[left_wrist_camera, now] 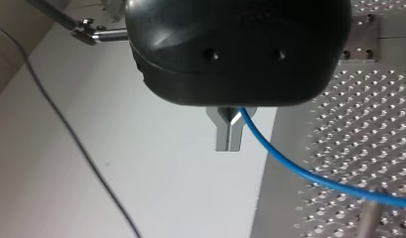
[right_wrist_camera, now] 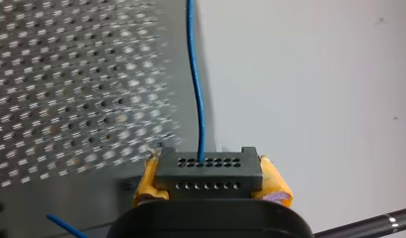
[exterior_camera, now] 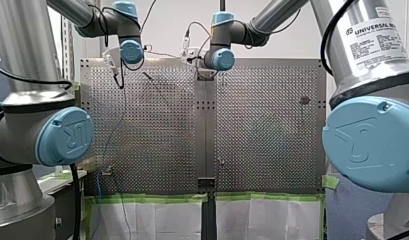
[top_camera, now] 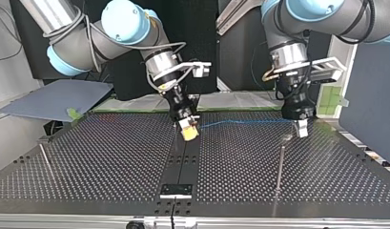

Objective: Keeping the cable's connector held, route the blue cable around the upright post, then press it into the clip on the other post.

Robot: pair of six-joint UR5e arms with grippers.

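**Hard to make out**
- Clip: not discernible on either post in any view.
- Front view: both claws sit far off at the counter's back edge, too small to read. The cable shows only as a faint blue line at that view's left.
- Left wrist view: the black claw body hides the roots of the fingers. Only a blurred stub of a post shows under the cable, at the frame's edge.
- Right wrist view: the claw body is cut off. A short blue cable piece (right_wrist_camera: pixel 62 224) and a dark rod (right_wrist_camera: pixel 362 224) enter beside it, the cable piece's tip in view, the rod's ends out of view.

**Items**
- Left claw (left_wrist_camera: pixel 229 148): metal fingers pressed together, pinching the cable, which comes out at their root on one side. In the top view it hangs low over the counter (top_camera: pixel 111 157) at that view's right.
- Right claw (top_camera: pixel 189 131): yellow pads closed on the connector (right_wrist_camera: pixel 209 172), near the counter's middle seam.
- Connector: dark grey block with two rows of holes, held across the pads.
- Cable (top_camera: pixel 245 122): blue, leaves a hole in the connector's upper row and runs straight ahead of the right claw. In the top view it spans nearly level from the right claw to the left claw, above the counter.
- Post (top_camera: pixel 280 164): upright, just on the camera's side of the left claw in the top view. The cable passes behind it, apart from it.
- Far post (top_camera: pixel 46 161): thin, at the top view's left, well apart from both claws.
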